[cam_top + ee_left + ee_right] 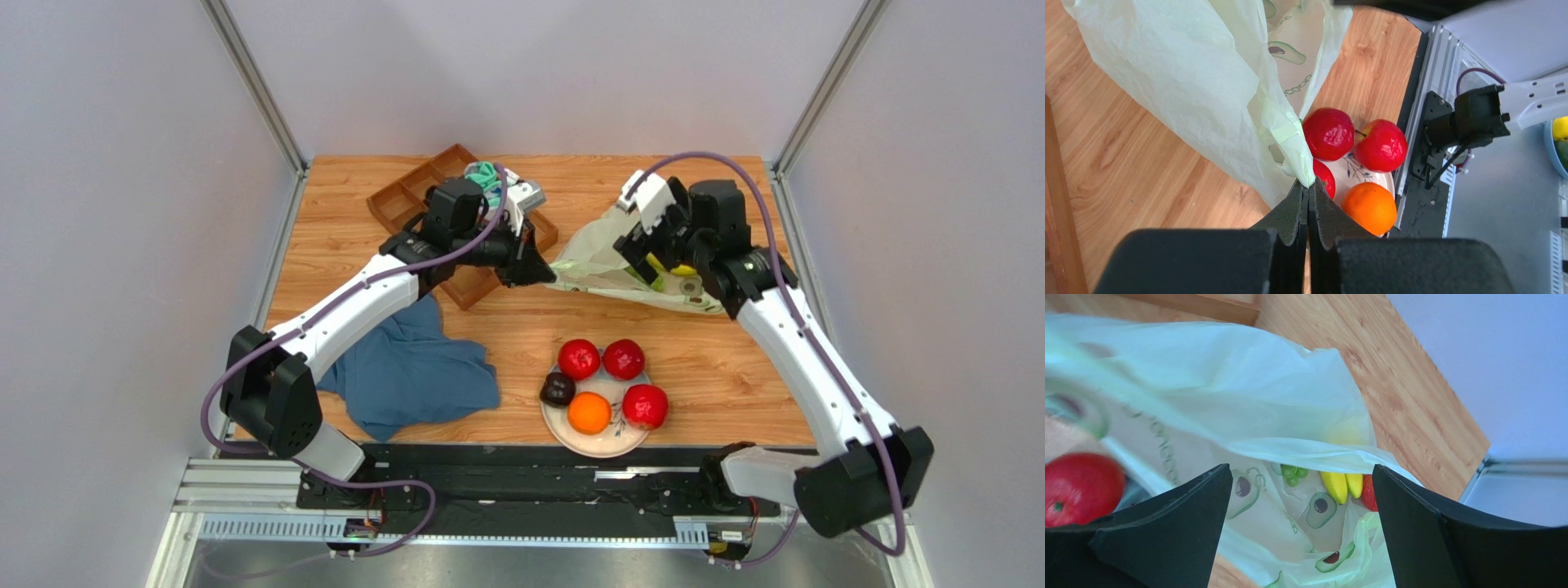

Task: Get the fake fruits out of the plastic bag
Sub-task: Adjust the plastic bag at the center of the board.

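Scene: A wooden table (724, 355) is viewed from above, with two white-and-black arms reaching in from its near edge.
Plastic bag: The plastic bag (601, 255), thin, pale green and printed with avocados, is found at the far middle of the table, stretched between the two grippers.
Left gripper: The left gripper (1309, 190) is shown with its jaws pressed together, and a corner of the bag's film is pinched at their tips.
Right gripper: The right gripper (1301, 471) is held over the bag's open mouth at its right end. Its jaws are spread wide and nothing is clamped between them.
Fruits in the bag: Yellow bananas (1343, 485), green grapes (1292, 472) and part of a red fruit (1369, 493) can be seen inside the bag, below the gap between the right jaws.
Fruits out of the bag: Three red apples (579, 359), an orange (590, 414) and a dark fruit (558, 390) are gathered close together on a plate (620, 444) at the near middle of the table.
Other things: A blue cloth (411, 368) is crumpled at the near left. A wooden tray (411, 202) is set at the far left, partly covered by the left arm.
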Available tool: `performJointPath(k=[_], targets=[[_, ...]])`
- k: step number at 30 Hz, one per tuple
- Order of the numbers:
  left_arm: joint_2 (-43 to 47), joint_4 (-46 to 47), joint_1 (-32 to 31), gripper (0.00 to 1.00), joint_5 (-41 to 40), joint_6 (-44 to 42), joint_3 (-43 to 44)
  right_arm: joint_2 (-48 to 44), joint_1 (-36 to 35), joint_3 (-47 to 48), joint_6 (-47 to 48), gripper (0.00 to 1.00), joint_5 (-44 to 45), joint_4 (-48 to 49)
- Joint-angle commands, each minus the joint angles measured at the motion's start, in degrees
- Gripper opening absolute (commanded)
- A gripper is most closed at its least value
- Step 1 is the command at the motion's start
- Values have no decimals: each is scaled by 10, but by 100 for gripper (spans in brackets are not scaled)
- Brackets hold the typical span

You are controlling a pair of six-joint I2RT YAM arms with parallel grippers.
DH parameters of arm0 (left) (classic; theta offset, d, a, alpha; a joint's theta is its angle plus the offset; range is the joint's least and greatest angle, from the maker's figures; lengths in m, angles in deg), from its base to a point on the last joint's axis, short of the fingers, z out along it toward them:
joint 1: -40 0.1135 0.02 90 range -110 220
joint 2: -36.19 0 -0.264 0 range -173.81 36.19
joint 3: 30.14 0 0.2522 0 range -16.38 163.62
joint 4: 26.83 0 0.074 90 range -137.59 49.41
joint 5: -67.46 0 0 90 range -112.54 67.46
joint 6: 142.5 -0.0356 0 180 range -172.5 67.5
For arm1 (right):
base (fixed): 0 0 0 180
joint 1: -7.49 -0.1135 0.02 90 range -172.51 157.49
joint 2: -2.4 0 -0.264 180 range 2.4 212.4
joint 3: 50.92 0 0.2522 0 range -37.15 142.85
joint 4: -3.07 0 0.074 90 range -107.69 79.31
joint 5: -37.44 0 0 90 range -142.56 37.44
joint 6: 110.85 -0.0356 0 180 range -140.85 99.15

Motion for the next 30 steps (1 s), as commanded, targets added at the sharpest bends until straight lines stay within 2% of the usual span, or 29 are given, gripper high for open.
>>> performJointPath(k=[1, 4, 6, 7, 9, 10, 14, 18, 21, 22, 27, 28, 30], targets=[[36, 3, -2, 0, 17, -16, -3, 75, 48, 32, -101, 88, 42, 32], [38, -5, -2, 0, 17, -25, -3, 114, 70, 19, -80, 70, 40, 18], [45, -9, -1, 0, 14, -26, -7, 135, 76, -3, -67, 62, 42, 10], [47, -11, -2, 0, 13, -30, -8, 142, 77, -8, -63, 48, 43, 7], [57, -18, -2, 0, 11, -34, -12, 168, 82, -23, -62, 35, 64, 11], [59, -21, -1, 0, 11, -38, -13, 177, 84, -28, -70, 32, 79, 20], [69, -33, -2, 0, 11, -51, -14, 249, 131, -21, -111, 32, 139, 58], [68, -45, -1, 0, 12, -65, -10, 310, 178, 39, -119, 36, 149, 74], [66, -44, -2, 0, 14, -66, -10, 344, 193, 89, -106, 46, 143, 61], [65, -44, -1, 0, 14, -65, -10, 351, 195, 111, -103, 53, 146, 58], [56, -41, -2, 0, 26, -64, -5, 388, 200, 129, -100, 64, 170, 79], [55, -42, -2, 0, 30, -65, -5, 395, 200, 132, -106, 70, 178, 82], [53, -46, -1, 0, 35, -66, 0, 419, 200, 145, -108, 76, 193, 93]])
